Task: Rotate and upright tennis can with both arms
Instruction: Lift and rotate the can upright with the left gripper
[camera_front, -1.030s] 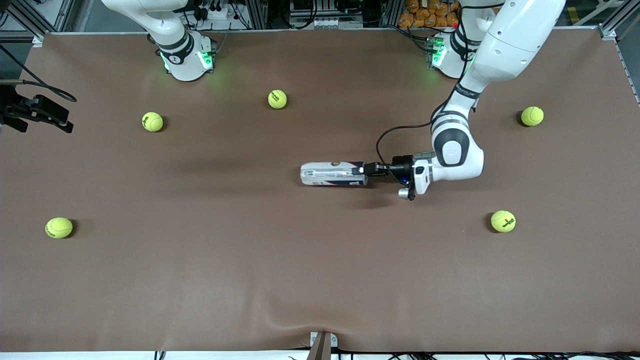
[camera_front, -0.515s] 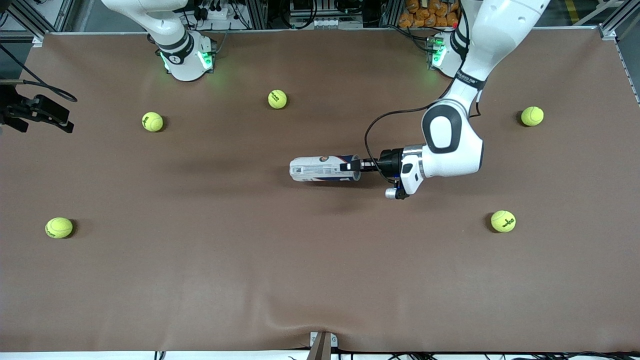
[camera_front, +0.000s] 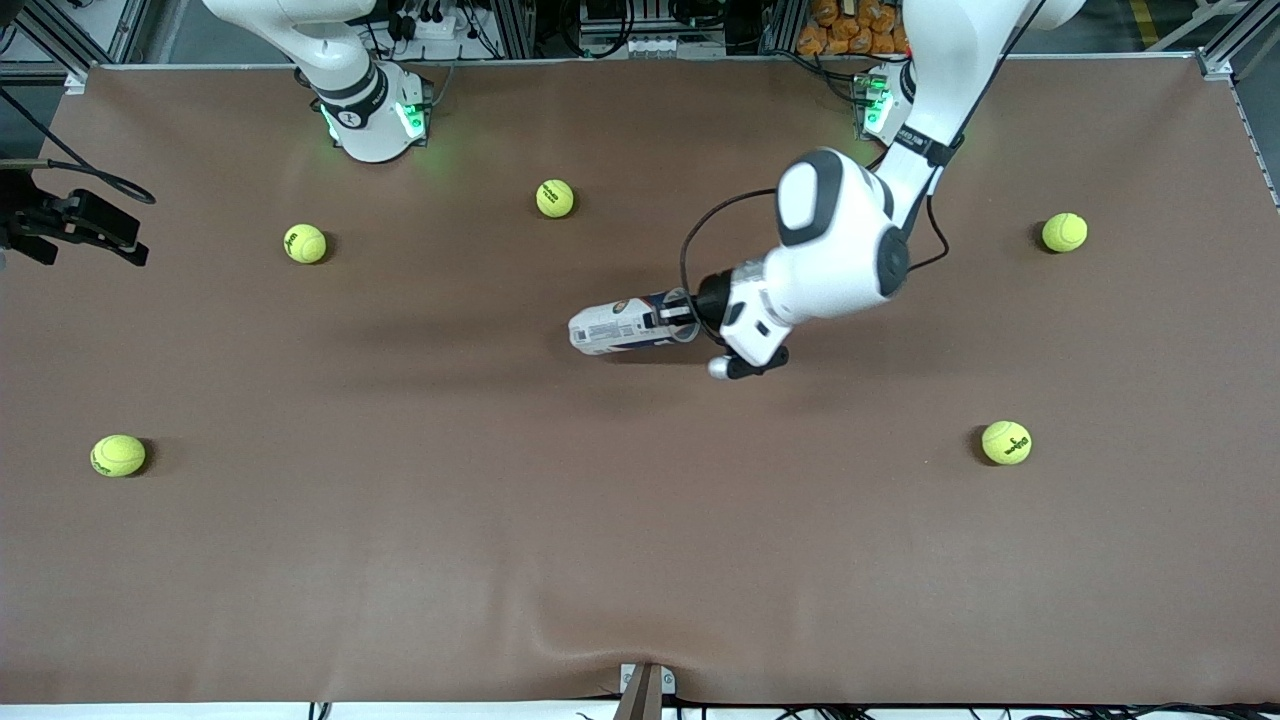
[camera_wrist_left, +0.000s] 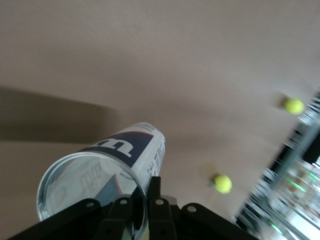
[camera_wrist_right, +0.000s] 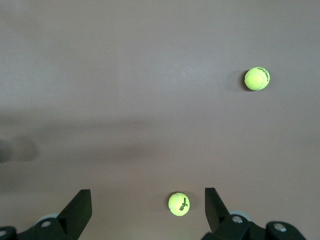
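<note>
The tennis can (camera_front: 618, 327) is a clear tube with a white, navy and red label, over the middle of the table. My left gripper (camera_front: 682, 314) is shut on its open metallic rim, with one finger inside and one outside. The can is tilted, its open end raised and its closed end pointing toward the right arm's end of the table. In the left wrist view the can (camera_wrist_left: 117, 162) shows mouth-on, with my left gripper (camera_wrist_left: 146, 189) pinching the rim. My right gripper (camera_wrist_right: 147, 196) is open and empty, high over bare table; it is at the left edge of the front view.
Several yellow-green tennis balls lie scattered on the brown table: one (camera_front: 555, 198) near the bases, one (camera_front: 305, 243) beside it, one (camera_front: 118, 455) at the right arm's end, two (camera_front: 1064, 232) (camera_front: 1006, 442) at the left arm's end. A ball (camera_wrist_right: 179, 204) lies below my right gripper.
My left arm has swung toward the right arm's end with the can in its grip. The can's open end has risen, so the can has gone from lying flat to tilted.
</note>
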